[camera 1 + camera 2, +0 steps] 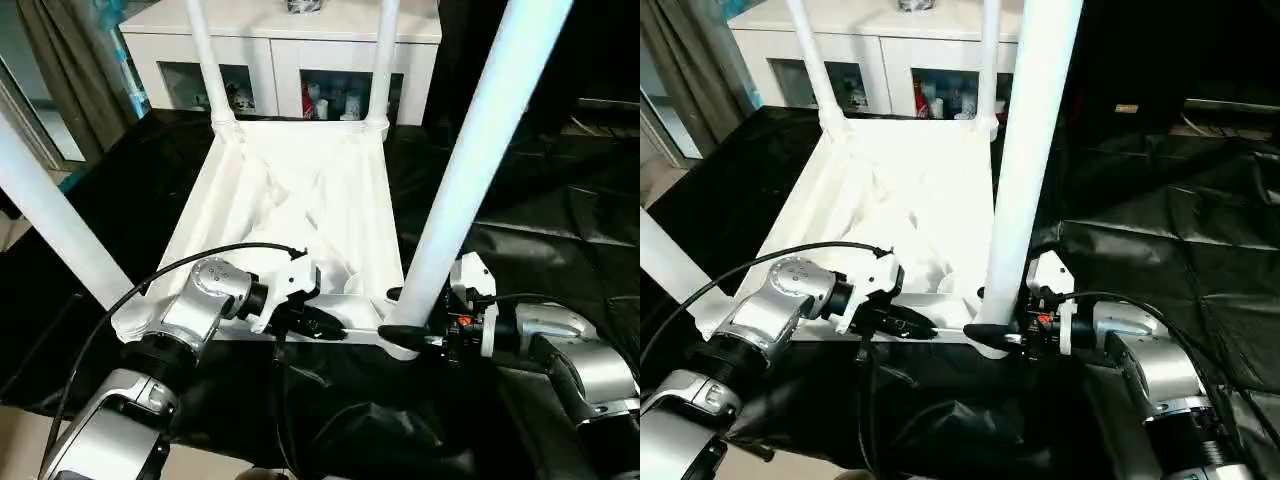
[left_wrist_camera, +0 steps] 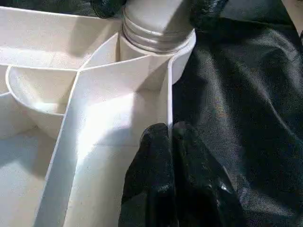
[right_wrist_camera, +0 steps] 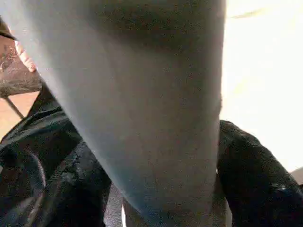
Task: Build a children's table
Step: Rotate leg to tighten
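Note:
The white children's table [image 1: 290, 200] lies upside down on the black-covered work table, ribbed underside up, with its legs rising from the corner sockets. My left gripper [image 1: 335, 328] is at the near rim, shut, its two black fingers [image 2: 156, 156] pinched on the thin rim wall beside the near right socket. The near right leg [image 1: 480, 150] leans toward me; its threaded end [image 2: 156, 33] sits in that socket. My right gripper [image 1: 405, 315] holds this leg just above the socket, one black finger [image 3: 255, 179] pressed to each side.
Black sheeting [image 1: 540, 200] covers the work table around the white table, wrinkled on the right. A white cabinet [image 1: 280, 60] with small items on its shelves stands behind. A curtain [image 1: 60, 60] hangs at the far left. A black cable [image 1: 150, 285] loops over my left forearm.

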Robot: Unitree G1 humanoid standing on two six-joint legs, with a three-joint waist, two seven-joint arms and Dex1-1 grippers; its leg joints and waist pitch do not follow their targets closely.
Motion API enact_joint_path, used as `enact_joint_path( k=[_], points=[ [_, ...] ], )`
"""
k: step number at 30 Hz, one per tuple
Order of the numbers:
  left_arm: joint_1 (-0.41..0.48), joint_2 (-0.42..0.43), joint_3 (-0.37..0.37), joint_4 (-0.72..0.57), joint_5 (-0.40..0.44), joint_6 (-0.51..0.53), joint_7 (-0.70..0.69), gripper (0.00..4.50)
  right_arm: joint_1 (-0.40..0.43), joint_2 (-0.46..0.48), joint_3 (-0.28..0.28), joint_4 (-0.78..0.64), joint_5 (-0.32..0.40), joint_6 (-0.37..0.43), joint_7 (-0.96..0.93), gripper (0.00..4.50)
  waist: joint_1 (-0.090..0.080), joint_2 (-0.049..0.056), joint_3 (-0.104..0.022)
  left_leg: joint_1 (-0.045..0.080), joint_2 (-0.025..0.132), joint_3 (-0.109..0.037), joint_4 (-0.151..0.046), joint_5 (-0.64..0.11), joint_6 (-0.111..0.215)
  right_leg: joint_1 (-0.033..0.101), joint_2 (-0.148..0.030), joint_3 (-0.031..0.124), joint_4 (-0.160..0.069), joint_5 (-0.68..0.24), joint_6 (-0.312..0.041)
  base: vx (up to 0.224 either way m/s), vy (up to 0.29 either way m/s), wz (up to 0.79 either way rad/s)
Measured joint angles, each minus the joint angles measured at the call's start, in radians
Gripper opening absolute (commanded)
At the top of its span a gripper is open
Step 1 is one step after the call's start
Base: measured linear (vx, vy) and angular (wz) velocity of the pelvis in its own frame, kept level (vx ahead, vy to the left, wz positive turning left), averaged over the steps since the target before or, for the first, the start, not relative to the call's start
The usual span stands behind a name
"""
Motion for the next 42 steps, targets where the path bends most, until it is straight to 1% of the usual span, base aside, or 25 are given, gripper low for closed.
enact_joint_path(
  k=[1,3,4,7,9,13,16,18,19,20,21,22,24,25,26,27,28,30,32,33,34,37,39,40,42],
  points=[
    [0.000,0.000,0.000,0.000,0.000,0.000,0.000,0.00,0.000,0.000,0.000,0.000,0.000,-0.001,0.000,2.70,0.001,0.000,0.000,0.000,0.000,0.000,0.000,0.001,0.001,0.000,0.000,0.000,0.000,0.000,0.000,0.000,0.000,0.00],
    [0.000,-0.002,0.000,0.001,0.000,-0.003,0.003,0.00,-0.001,-0.001,-0.002,0.000,0.000,-0.001,0.000,2.70,0.004,-0.001,0.000,0.000,0.000,0.000,0.000,0.001,0.001,0.000,0.000,0.000,0.000,0.000,0.000,0.000,0.000,0.00],
    [0.000,-0.002,0.000,0.002,0.000,-0.004,0.004,0.00,-0.001,-0.001,-0.002,0.000,0.000,-0.002,0.000,2.55,0.006,-0.001,0.000,0.000,0.000,0.000,0.000,0.001,0.001,0.000,0.000,0.000,0.000,0.000,0.000,0.000,0.000,0.00],
    [0.000,-0.008,0.000,0.009,0.001,-0.010,0.021,0.00,0.003,0.004,-0.004,-0.005,-0.001,-0.006,-0.007,2.43,0.008,-0.002,-0.001,0.000,0.000,0.000,0.000,0.001,0.001,0.000,0.000,0.000,0.000,0.000,0.000,0.000,0.000,0.00],
    [-0.001,-0.026,0.002,0.022,0.011,-0.018,0.062,0.00,0.024,0.035,-0.028,-0.005,-0.001,-0.009,-0.052,2.32,0.009,-0.004,-0.002,0.002,0.000,0.000,0.000,-0.002,-0.003,0.003,0.000,0.000,0.000,0.000,0.000,0.000,0.000,0.00],
    [-0.026,-0.073,0.010,0.066,0.035,-0.011,0.163,0.00,0.040,0.098,-0.079,0.014,-0.019,-0.031,-0.193,2.23,0.003,-0.006,-0.003,0.004,0.000,0.000,0.000,-0.002,-0.004,0.005,0.000,0.002,0.000,0.000,0.000,0.000,0.000,0.00],
    [-0.046,-0.122,0.020,0.106,0.057,0.007,0.270,0.00,0.040,0.167,-0.113,0.035,-0.067,-0.061,-0.363,2.16,-0.012,-0.009,-0.004,0.010,-0.001,0.000,0.000,-0.001,-0.005,0.010,0.000,0.002,-0.002,-0.003,0.006,0.000,0.000,0.00],
    [-0.060,-0.168,0.021,0.132,0.077,0.023,0.361,0.00,0.033,0.215,-0.138,0.054,-0.101,-0.070,-0.500,2.12,-0.022,-0.011,-0.003,0.019,-0.002,0.000,-0.001,-0.002,-0.005,0.018,0.000,0.003,-0.006,-0.006,0.010,0.000,0.000,0.00],
    [-0.062,-0.189,0.026,0.145,0.081,0.030,0.399,0.00,0.030,0.236,-0.148,0.062,-0.118,-0.071,-0.553,2.12,-0.025,-0.009,-0.002,0.023,-0.002,-0.002,-0.002,-0.002,-0.005,0.021,-0.001,0.001,-0.009,-0.008,0.014,0.000,0.000,0.00],
    [-0.063,-0.208,0.030,0.152,0.086,0.040,0.436,0.00,0.019,0.257,-0.154,0.075,-0.135,-0.073,-0.608,2.09,-0.032,-0.007,-0.001,0.028,-0.002,-0.005,-0.003,-0.002,-0.005,0.023,0.000,-0.003,-0.016,-0.009,0.016,-0.061,0.019,-0.05],
    [-0.069,-0.228,0.033,0.168,0.089,0.047,0.478,0.00,0.002,0.281,-0.159,0.093,-0.157,-0.073,-0.671,2.09,-0.043,-0.004,-0.001,0.030,-0.002,-0.008,-0.006,-0.002,-0.005,0.029,-0.002,-0.011,-0.026,-0.011,0.018,-0.053,0.030,-0.04],
    [-0.076,-0.241,0.033,0.181,0.091,0.050,0.501,0.00,-0.007,0.294,-0.164,0.102,-0.169,-0.073,-0.710,2.09,-0.049,0.000,0.000,0.030,-0.002,-0.011,-0.008,-0.002,-0.005,0.033,-0.005,-0.020,-0.035,-0.011,0.018,-0.053,0.030,-0.04],
    [-0.079,-0.259,0.039,0.192,0.095,0.053,0.541,0.00,-0.033,0.318,-0.170,0.131,-0.188,-0.078,-0.769,2.09,-0.066,0.012,0.002,0.030,-0.003,-0.022,-0.014,-0.002,-0.005,0.045,-0.008,-0.035,-0.058,-0.011,0.018,-0.012,0.027,-0.02],
    [-0.081,-0.261,0.041,0.195,0.098,0.053,0.545,0.00,-0.039,0.323,-0.170,0.138,-0.193,-0.081,-0.776,2.09,-0.073,0.016,0.003,0.030,-0.004,-0.024,-0.016,-0.002,-0.005,0.049,-0.012,-0.044,-0.065,-0.011,0.018,-0.023,0.055,-0.04],
    [-0.083,-0.262,0.041,0.197,0.099,0.053,0.545,0.00,-0.040,0.324,-0.171,0.141,-0.196,-0.089,-0.776,2.09,-0.077,0.019,0.005,0.032,-0.004,-0.024,-0.017,-0.002,-0.005,0.054,-0.017,-0.053,-0.071,-0.011,0.018,-0.015,0.052,0.00],
    [-0.085,-0.262,0.041,0.198,0.099,0.052,0.544,0.00,-0.040,0.326,-0.173,0.146,-0.196,-0.099,-0.775,2.40,-0.079,0.022,0.006,0.033,-0.005,-0.024,-0.018,-0.002,-0.004,0.056,-0.018,-0.055,-0.074,-0.011,0.018,0.000,0.000,0.00],
    [-0.085,-0.262,0.041,0.198,0.099,0.051,0.544,0.00,-0.040,0.326,-0.173,0.146,-0.195,-0.101,-0.775,2.72,-0.081,0.023,0.007,0.033,-0.006,-0.024,-0.018,-0.002,-0.004,0.056,-0.019,-0.055,-0.074,-0.011,0.018,0.000,0.000,0.00],
    [-0.085,-0.254,0.042,0.198,0.099,0.043,0.527,0.00,-0.039,0.331,-0.182,0.142,-0.161,-0.097,-0.736,2.74,-0.086,0.024,0.007,0.033,-0.009,-0.024,-0.020,-0.003,-0.004,0.055,-0.023,-0.055,-0.072,-0.011,0.018,0.000,0.000,0.00],
    [-0.086,-0.234,0.043,0.198,0.097,0.029,0.494,0.00,-0.033,0.315,-0.183,0.126,-0.142,-0.091,-0.671,3.01,-0.093,0.024,0.007,0.033,-0.013,-0.024,-0.025,-0.003,-0.004,0.057,-0.025,-0.054,-0.071,-0.011,0.018,0.000,0.000,0.00],
    [-0.086,-0.224,0.044,0.198,0.092,0.020,0.468,0.00,-0.027,0.298,-0.182,0.114,-0.129,-0.086,-0.626,3.20,-0.095,0.024,0.007,0.030,-0.014,-0.024,-0.026,-0.002,-0.004,0.054,-0.026,-0.053,-0.070,-0.011,0.017,0.000,0.000,0.00],
    [-0.086,-0.214,0.043,0.197,0.086,0.014,0.440,0.00,-0.015,0.272,-0.173,0.096,-0.117,-0.078,-0.574,3.20,-0.095,0.024,0.007,0.029,-0.014,-0.024,-0.027,-0.002,-0.004,0.053,-0.026,-0.053,-0.068,-0.010,0.016,0.000,0.000,0.00],
    [-0.086,-0.161,0.037,0.185,0.074,-0.003,0.335,0.00,0.008,0.204,-0.137,0.052,-0.089,-0.059,-0.434,3.20,-0.086,0.021,0.005,0.028,-0.014,-0.018,-0.025,-0.002,-0.003,0.046,-0.028,-0.048,-0.051,0.001,0.001,0.000,0.000,0.00],
    [-0.084,-0.130,0.037,0.172,0.067,-0.006,0.275,0.00,0.022,0.165,-0.118,0.025,-0.071,-0.048,-0.358,3.20,-0.073,0.018,0.003,0.024,-0.014,-0.018,-0.023,-0.001,-0.003,0.037,-0.030,-0.048,-0.037,0.006,-0.004,0.000,0.000,0.00],
    [-0.077,-0.115,0.035,0.160,0.062,-0.007,0.247,0.00,0.026,0.143,-0.108,0.013,-0.061,-0.038,-0.319,3.20,-0.070,0.016,0.002,0.021,-0.012,-0.018,-0.022,-0.001,-0.003,0.036,-0.030,-0.048,-0.033,0.009,-0.004,0.000,0.000,0.00],
    [-0.064,-0.092,0.028,0.135,0.051,-0.009,0.191,0.00,0.032,0.116,-0.097,0.001,-0.043,-0.021,-0.253,3.20,-0.059,0.012,-0.002,0.021,-0.009,-0.016,-0.022,-0.001,-0.004,0.032,-0.029,-0.049,-0.023,0.008,-0.001,0.056,-0.052,0.06]
  ],
)
